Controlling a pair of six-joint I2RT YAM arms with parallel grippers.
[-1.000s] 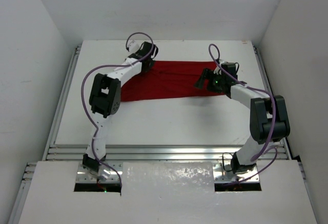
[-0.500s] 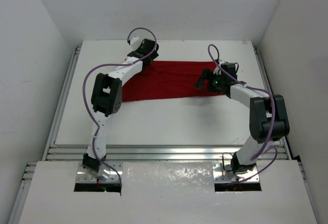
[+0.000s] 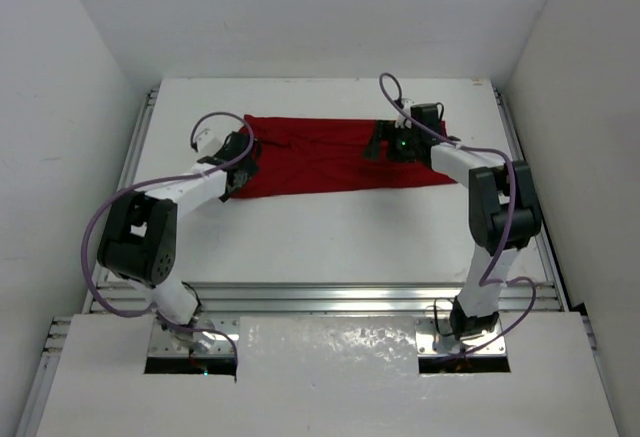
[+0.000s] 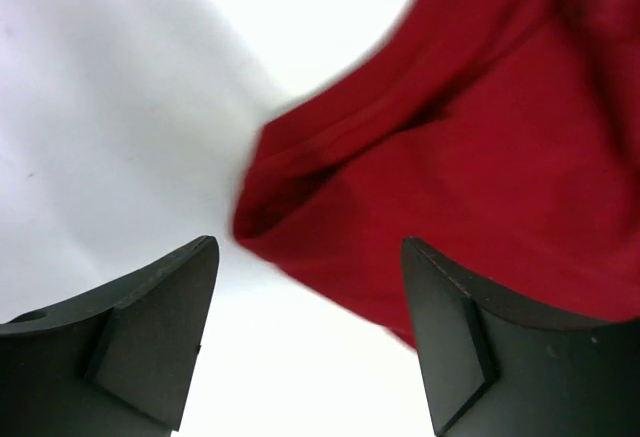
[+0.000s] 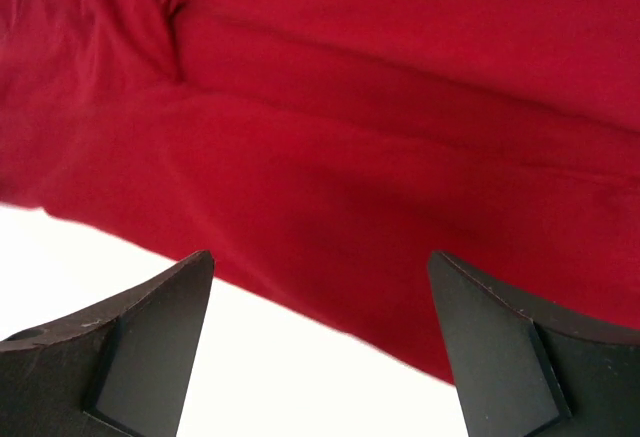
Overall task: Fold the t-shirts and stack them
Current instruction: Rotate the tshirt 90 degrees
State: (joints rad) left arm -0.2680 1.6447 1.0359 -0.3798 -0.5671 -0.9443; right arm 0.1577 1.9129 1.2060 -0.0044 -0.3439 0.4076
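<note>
The dark red t-shirt (image 3: 320, 157) lies flat as a wide band across the far half of the white table (image 3: 330, 237). My left gripper (image 3: 238, 172) hangs at the shirt's left end, open. In the left wrist view the left gripper (image 4: 308, 247) has the t-shirt's (image 4: 480, 177) hemmed corner between its open fingers. My right gripper (image 3: 374, 147) hovers over the right part of the shirt, open. In the right wrist view the right gripper (image 5: 320, 257) straddles the t-shirt's (image 5: 350, 137) edge and holds nothing.
White walls close the table in on the left, right and back. An aluminium rail (image 3: 330, 297) runs along the near edge, with both arm bases in front of it. Purple cables loop off both arms.
The left gripper opened and swung from the shirt's far edge out to its left end. The right gripper moved farther back and left over the shirt. The shirt's far left corner now lies spread out.
</note>
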